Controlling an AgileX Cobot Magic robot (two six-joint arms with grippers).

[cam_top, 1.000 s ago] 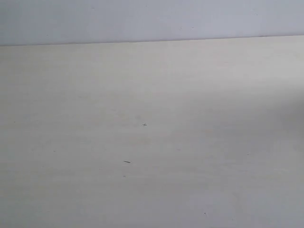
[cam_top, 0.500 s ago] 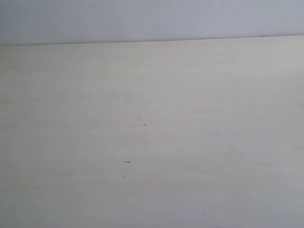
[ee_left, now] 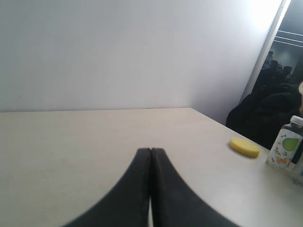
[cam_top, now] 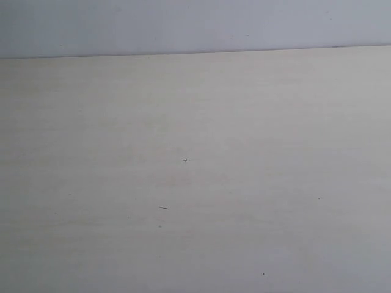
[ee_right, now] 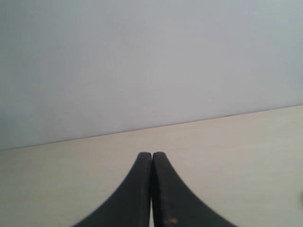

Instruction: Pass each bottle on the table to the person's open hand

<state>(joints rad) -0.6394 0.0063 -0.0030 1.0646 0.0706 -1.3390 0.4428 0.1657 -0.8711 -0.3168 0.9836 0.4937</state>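
The exterior view holds only the bare pale table; no bottle, hand or gripper appears in it. In the left wrist view my left gripper is shut and empty, well above the table. At that frame's edge stands a clear bottle with a pear-picture label, far from the gripper, and a sliver of another clear bottle is beside it. My right gripper is shut with nothing in it, above the table. The person's open hand is out of view.
A flat yellow disc lies on the table near the pear-label bottle. A dark shape sits beyond the table edge there. A plain pale wall runs behind the table's far edge.
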